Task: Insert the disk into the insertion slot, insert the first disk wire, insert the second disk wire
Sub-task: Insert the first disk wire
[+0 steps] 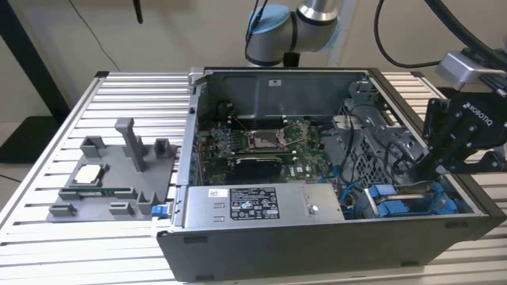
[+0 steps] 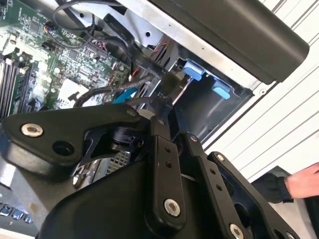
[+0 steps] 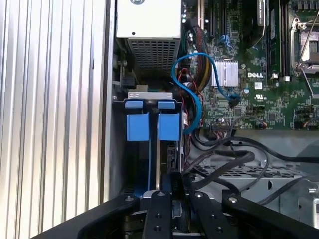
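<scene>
The disk (image 3: pixel 159 159) stands on edge in the insertion slot (image 3: pixel 118 149), a grey metal bay in the case's corner, its blue carrier tabs (image 3: pixel 138 127) facing up. In the exterior view the disk (image 1: pixel 414 191) shows as a silver strip between blue parts at the case's near right corner. My black gripper (image 1: pixel 417 174) reaches down just behind it from the exterior view's right. In both wrist views the gripper (image 3: pixel 172 181) (image 2: pixel 167 92) has its fingers close together on a black disk wire. A blue cable (image 3: pixel 194 94) and black cables (image 3: pixel 234 157) lie loose beside the bay.
The open computer case sits on a ribbed aluminium table (image 1: pixel 47 225). A grey power-supply box (image 1: pixel 262 205) lies next to the bay, and the green motherboard (image 1: pixel 262 145) is behind it. A grey fixture (image 1: pixel 111 178) stands at the exterior view's left. A person's hand (image 2: pixel 304 181) is near the case.
</scene>
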Robot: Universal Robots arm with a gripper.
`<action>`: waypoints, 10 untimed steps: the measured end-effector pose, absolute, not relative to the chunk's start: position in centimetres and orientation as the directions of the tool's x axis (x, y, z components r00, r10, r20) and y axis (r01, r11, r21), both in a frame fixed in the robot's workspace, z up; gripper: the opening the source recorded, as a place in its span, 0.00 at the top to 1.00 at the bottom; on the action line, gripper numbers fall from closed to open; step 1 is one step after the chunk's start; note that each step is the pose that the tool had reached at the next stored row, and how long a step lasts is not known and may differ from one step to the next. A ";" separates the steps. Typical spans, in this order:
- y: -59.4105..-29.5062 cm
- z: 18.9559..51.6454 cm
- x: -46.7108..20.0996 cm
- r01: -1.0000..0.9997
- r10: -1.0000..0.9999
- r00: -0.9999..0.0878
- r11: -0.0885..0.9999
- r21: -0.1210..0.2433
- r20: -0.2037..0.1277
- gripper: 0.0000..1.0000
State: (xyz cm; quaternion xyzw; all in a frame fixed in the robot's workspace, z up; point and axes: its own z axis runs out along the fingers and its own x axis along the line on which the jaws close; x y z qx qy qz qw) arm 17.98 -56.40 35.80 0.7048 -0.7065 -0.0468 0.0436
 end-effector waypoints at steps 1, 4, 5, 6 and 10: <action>-56.4 35.6 18.1 -0.992 -1.000 -0.003 0.002 0.129 -0.005 0.81; -56.4 35.2 18.6 -0.991 -1.000 -0.003 0.002 0.132 -0.005 0.81; -56.4 35.1 18.6 -0.991 -1.000 -0.003 0.002 0.133 -0.005 0.81; -56.4 34.9 18.7 -0.991 -1.000 -0.003 0.002 0.134 -0.006 0.81; -56.4 34.5 18.8 -0.990 -1.000 -0.003 0.002 0.138 -0.008 0.81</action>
